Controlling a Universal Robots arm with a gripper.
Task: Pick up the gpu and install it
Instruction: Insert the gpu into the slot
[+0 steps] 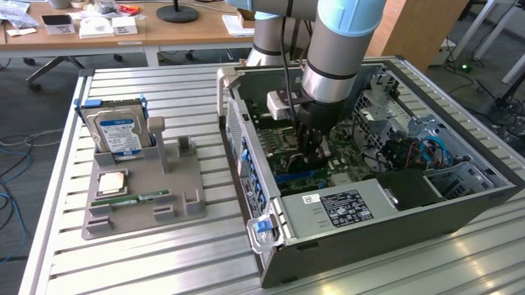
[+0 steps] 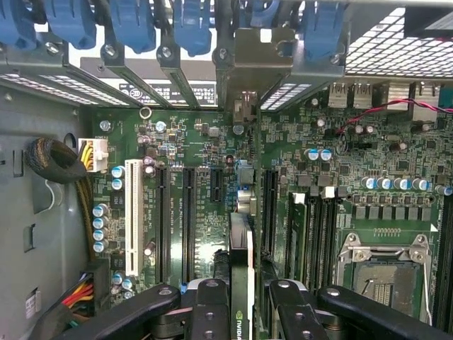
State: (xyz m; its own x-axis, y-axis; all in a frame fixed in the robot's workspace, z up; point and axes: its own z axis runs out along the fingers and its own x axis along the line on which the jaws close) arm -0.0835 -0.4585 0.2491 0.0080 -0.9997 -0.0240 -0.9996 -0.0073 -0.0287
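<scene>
- Exterior view: we see the Universal Robots arm [image 1: 340, 55] dropping almost straight down from the top of the frame into an open computer case [image 1: 369, 221] lying on its side on a slatted metal table [image 1: 123, 270].
- Its wrist is vertical, and the dark gripper [image 1: 310, 161] points down at the green motherboard [image 1: 348, 161], deep inside the case.
- From here we cannot make out what the fingers hold; they sit low over the board, near the blue slots by the case's rear wall.
- A grey power supply with a black label [image 1: 345, 208] lies along the case's near edge.
- Towards the exterior view's left, well apart from the case, a grey parts holder [image 1: 147, 190] carries an upright hard drive with a blue label [image 1: 120, 136], a RAM stick [image 1: 131, 200] lying flat and a small square processor [image 1: 112, 180].
- Wrist view: we look along the board towards the rear expansion brackets and their blue clips [image 2: 191, 28].
- The gpu [image 2: 241, 269] stands on edge between the two black fingers [image 2: 212, 312], its thin edge towards the camera, a dark face with a green logo just visible low down.
- The gripper [image 2: 249, 315] is opening around the card, a pad to either side.
- The card's pale metal end bracket [image 2: 258, 60] stands upright against the rear wall, between the blue clips.
- The card runs along the row of black expansion slots [image 2: 187, 212]; we cannot tell whether it is fully seated.
- The empty processor socket [image 2: 386, 273] lies to one side of it on the board, a white slot [image 2: 132, 212] and bundled power cables [image 2: 60, 163] to the other.
</scene>
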